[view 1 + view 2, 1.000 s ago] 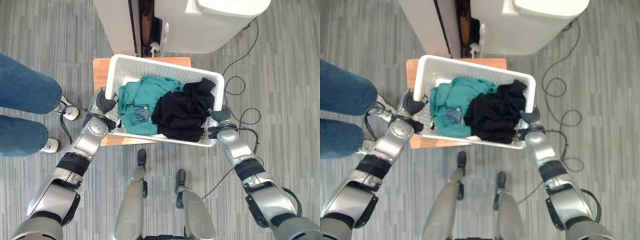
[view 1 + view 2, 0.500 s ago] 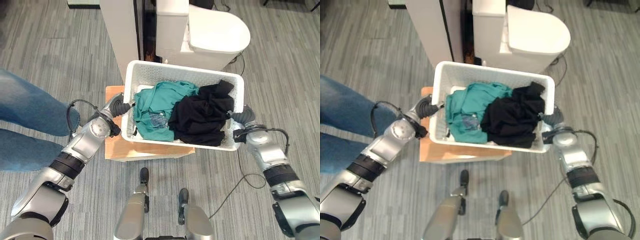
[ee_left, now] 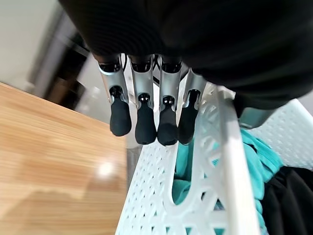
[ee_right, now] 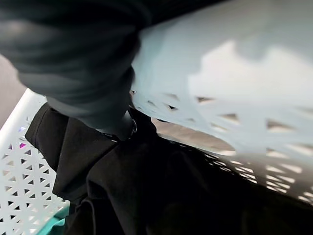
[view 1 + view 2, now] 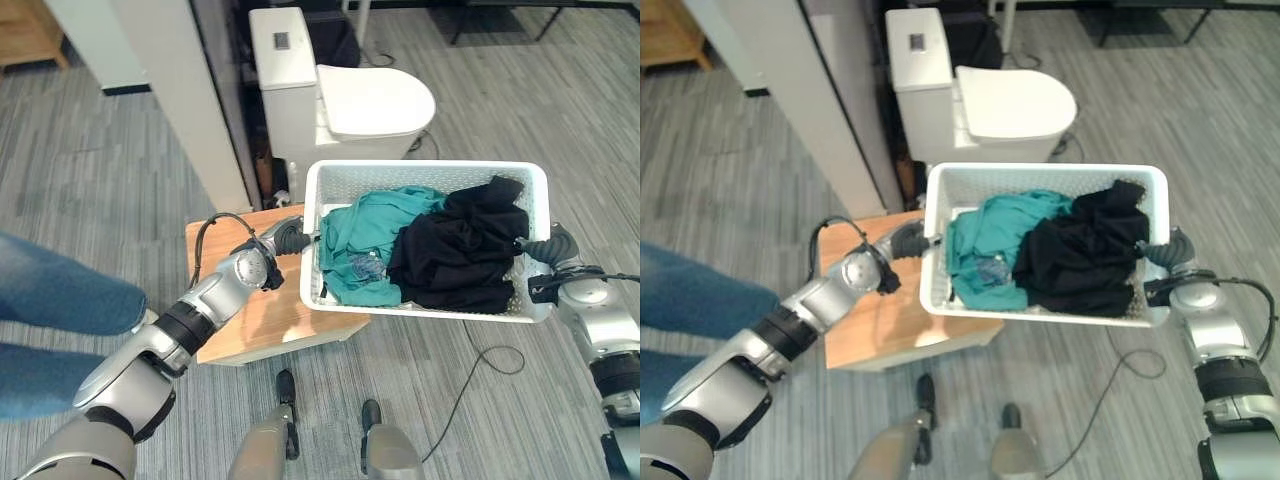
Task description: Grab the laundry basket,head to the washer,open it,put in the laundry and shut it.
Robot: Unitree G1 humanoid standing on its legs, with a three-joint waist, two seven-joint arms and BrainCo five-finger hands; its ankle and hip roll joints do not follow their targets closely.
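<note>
Left hand: I see it at the basket's left end, fingers curled down the outer wall under the rim, thumb inside, so it grips that end.
Right hand: at the basket's right end, thumb hooked over the rim into the basket; I read it as gripping that end, though its fingers are hidden in its wrist view.
Basket: white, perforated, held between my two hands; its left part hangs over the stool's right edge, and I cannot tell whether it touches the stool.
Teal garment: crumpled in the basket's left half.
Black garment: heaped in the basket's right half, lapping onto the teal one.
Stool: light wood top, to the left of the basket and partly under it, beneath my left forearm.
Toilet: white, lid down, just beyond the basket's far wall.
Partition: pale panel with a dark edge, beyond the basket and to its left, beside the toilet.
Person: legs in blue jeans, well to the left of the basket, past the stool.
</note>
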